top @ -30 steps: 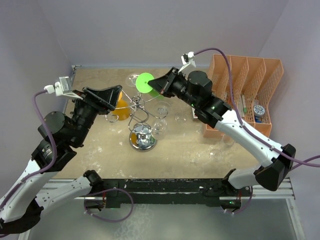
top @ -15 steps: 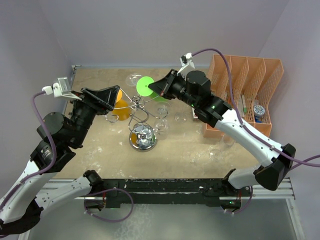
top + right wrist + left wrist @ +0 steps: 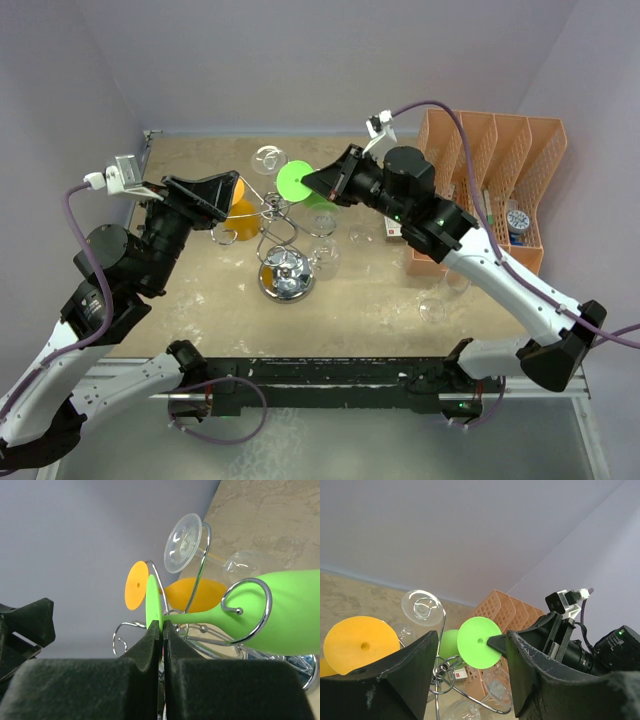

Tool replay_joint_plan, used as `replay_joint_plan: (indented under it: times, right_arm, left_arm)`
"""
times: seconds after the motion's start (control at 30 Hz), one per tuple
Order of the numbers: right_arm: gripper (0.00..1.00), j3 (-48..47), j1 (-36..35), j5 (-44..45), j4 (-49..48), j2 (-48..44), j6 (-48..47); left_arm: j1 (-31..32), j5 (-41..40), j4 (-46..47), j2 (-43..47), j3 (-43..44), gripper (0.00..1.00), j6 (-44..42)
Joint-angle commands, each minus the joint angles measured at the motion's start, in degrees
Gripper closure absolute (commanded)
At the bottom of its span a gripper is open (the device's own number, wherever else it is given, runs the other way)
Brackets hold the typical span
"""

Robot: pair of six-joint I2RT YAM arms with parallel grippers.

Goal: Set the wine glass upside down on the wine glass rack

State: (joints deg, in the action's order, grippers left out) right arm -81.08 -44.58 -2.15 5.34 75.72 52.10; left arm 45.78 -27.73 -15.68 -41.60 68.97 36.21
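My right gripper [image 3: 312, 181] [image 3: 161, 625] is shut on the flat foot [image 3: 153, 605] of the green wine glass [image 3: 296, 180] [image 3: 280, 612]. The glass is tilted, and its stem runs through a curled arm [image 3: 267, 600] of the chrome wine glass rack [image 3: 285, 278]. My left gripper [image 3: 228, 200] [image 3: 472, 637] stands open on the rack's left with nothing between its fingers; in its wrist view the green foot [image 3: 479, 642] shows between the fingers, farther off. An orange glass [image 3: 240, 213] [image 3: 200, 592] and a clear glass [image 3: 421, 607] [image 3: 182, 542] hang on the rack.
An orange mesh file organiser [image 3: 500, 170] stands at the right against the back wall. Clear glasses lie on the table right of the rack [image 3: 360, 237] and near the organiser's front [image 3: 432, 305]. Walls close in at the back and both sides.
My right arm has drawn a little to the right and nearer, carrying the green glass's foot with it. The left arm has not moved.
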Motion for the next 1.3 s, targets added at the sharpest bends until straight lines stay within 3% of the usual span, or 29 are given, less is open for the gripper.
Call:
replay_joint_plan:
  times: [0.0,0.4,1.27]
  right_arm:
    - [1.0,0.8,0.0,-0.4,-2.9,-3.6,0.1]
    - [1.0,0.9,-0.1,7.8,-1.8,-3.9,-0.6]
    - [1.0,3.3,0.0,14.0,-2.3,-7.2,0.6]
  left_arm:
    - [-0.1,-0.5,0.6,0.4,0.5,0.46,-1.2]
    - [-0.1,-0.1,0.7,0.6,0.3,0.46,-0.6]
    - [-0.1,-2.2,-0.9,0.8,0.0,0.46,-1.2]
